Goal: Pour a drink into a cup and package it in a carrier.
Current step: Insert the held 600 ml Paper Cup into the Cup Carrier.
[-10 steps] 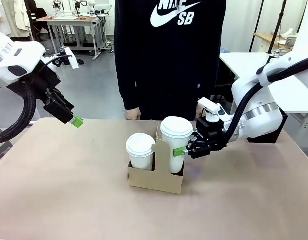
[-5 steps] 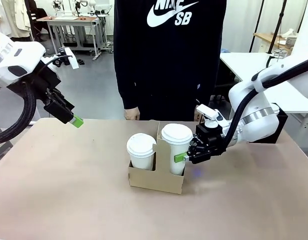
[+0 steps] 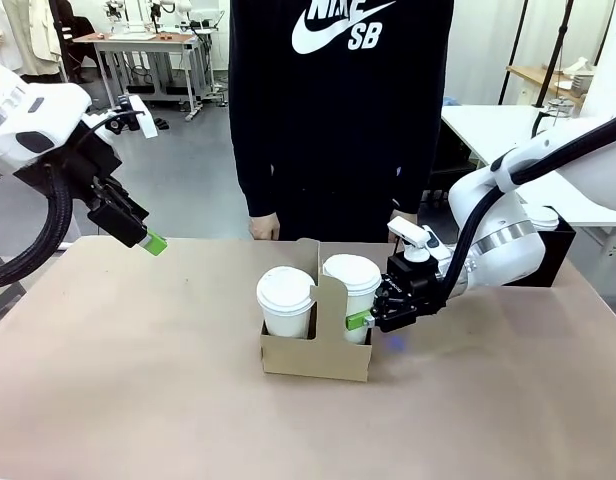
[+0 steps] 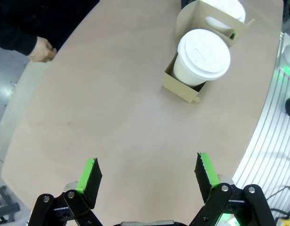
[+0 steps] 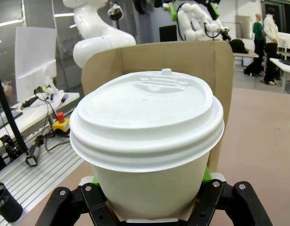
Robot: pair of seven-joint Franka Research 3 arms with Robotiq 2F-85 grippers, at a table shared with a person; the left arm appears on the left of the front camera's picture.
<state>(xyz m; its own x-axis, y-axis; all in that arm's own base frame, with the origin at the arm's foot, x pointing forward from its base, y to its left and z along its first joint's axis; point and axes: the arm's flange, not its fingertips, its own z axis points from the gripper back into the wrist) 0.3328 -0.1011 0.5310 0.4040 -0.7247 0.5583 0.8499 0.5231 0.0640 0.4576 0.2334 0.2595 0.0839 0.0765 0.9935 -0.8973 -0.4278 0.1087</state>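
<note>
The brown cardboard carrier stands at the table's middle. The cup, white with a white lid, sits low in its right hole, and my right gripper is shut on the cup's side from the right. In the right wrist view the cup sits between my right gripper's fingers, with the carrier's handle behind it. The drink is hidden under the lid. My left gripper hangs open and empty above the table's far left, and its wrist view shows the left gripper and the carrier farther off.
A second lidded white cup fills the carrier's left hole. A person in a black top stands at the far edge, one hand near the table. A black box sits behind my right arm.
My right gripper has come down with the cup, sinking it into the carrier's right hole. The carrier shifted slightly right. The left arm has not moved.
</note>
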